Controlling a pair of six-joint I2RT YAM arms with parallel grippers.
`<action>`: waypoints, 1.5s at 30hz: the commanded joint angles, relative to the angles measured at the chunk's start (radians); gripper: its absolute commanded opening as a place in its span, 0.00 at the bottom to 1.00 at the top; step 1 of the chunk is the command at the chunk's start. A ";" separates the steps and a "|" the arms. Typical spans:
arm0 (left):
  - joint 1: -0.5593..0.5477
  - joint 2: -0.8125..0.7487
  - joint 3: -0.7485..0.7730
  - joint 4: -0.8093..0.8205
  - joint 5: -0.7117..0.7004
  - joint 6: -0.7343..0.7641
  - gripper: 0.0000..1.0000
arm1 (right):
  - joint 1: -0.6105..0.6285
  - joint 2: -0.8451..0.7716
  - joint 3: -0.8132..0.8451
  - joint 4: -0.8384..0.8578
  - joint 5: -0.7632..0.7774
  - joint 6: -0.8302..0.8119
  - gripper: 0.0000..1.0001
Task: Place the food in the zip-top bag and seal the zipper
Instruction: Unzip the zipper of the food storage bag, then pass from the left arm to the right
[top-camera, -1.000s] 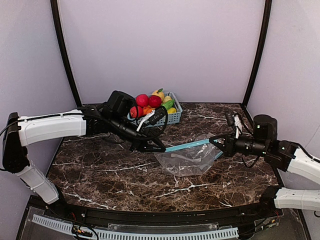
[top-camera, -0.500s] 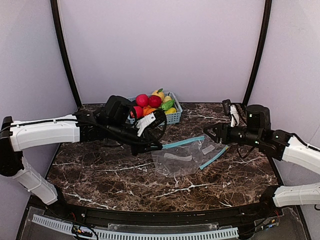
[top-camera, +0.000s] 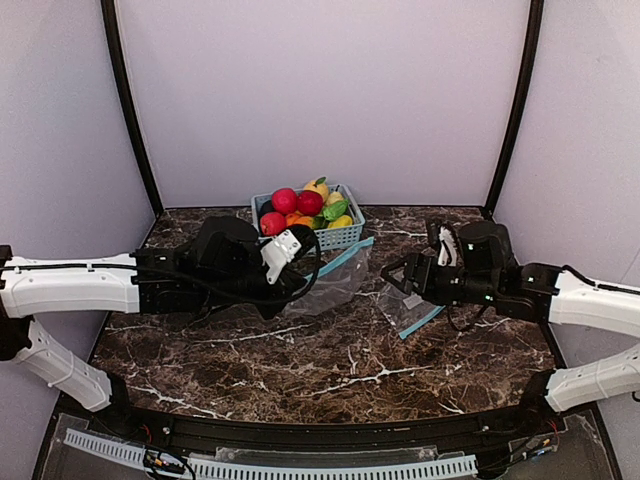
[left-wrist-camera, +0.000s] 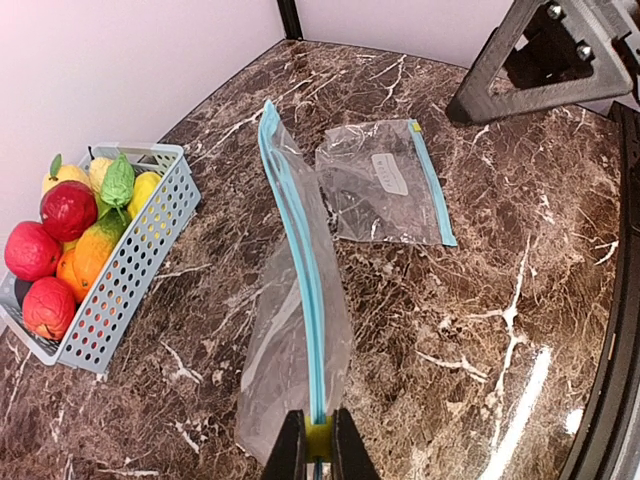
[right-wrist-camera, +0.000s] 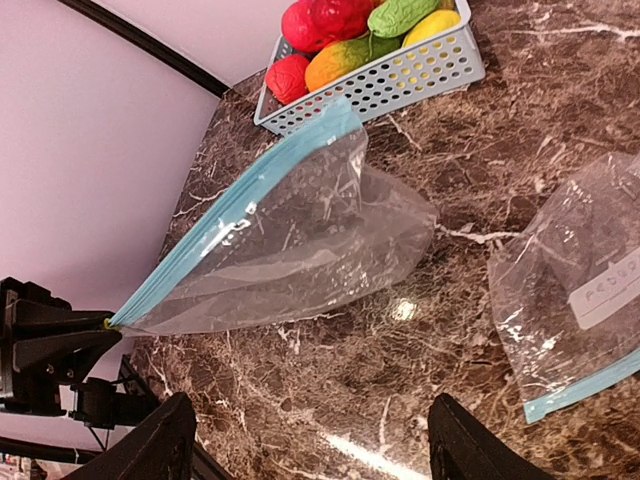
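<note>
the zip-top bag (left-wrist-camera: 292, 335) is held up on edge over the middle of the table (top-camera: 330, 370), with its light-blue zipper (left-wrist-camera: 300, 250) uppermost and its clear, crinkled body hung below, bulged out to one side. the zipper is seen to run from the left gripper (left-wrist-camera: 318, 452) away toward the basket (left-wrist-camera: 135, 265), and its far end is found near the basket's front corner. no food is seen inside the bag. the left gripper is clamped shut on the near end of the zipper, where a small yellow-green tab is pinched between the fingers. the food (left-wrist-camera: 65, 225) is all kept in the light-blue basket at the back of the table: red round pieces, orange and yellow ones, and a green one piled together. a second clear bag (left-wrist-camera: 385, 185) with a white label is laid flat on the table, to the right of the held bag and apart from it. the right gripper (right-wrist-camera: 310, 455) is held above the table just beside that flat bag, pointed toward the raised bag, with its fingers spread wide apart and nothing between them.
</note>
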 joint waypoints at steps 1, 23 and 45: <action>-0.042 -0.016 -0.012 0.035 -0.093 0.054 0.01 | 0.046 0.071 0.043 0.103 0.020 0.098 0.79; -0.113 0.142 0.054 -0.050 -0.016 0.054 0.01 | 0.081 0.234 0.013 0.251 0.001 0.189 0.61; -0.113 0.142 0.057 -0.053 -0.011 0.055 0.01 | 0.088 0.293 0.011 0.289 -0.034 0.193 0.33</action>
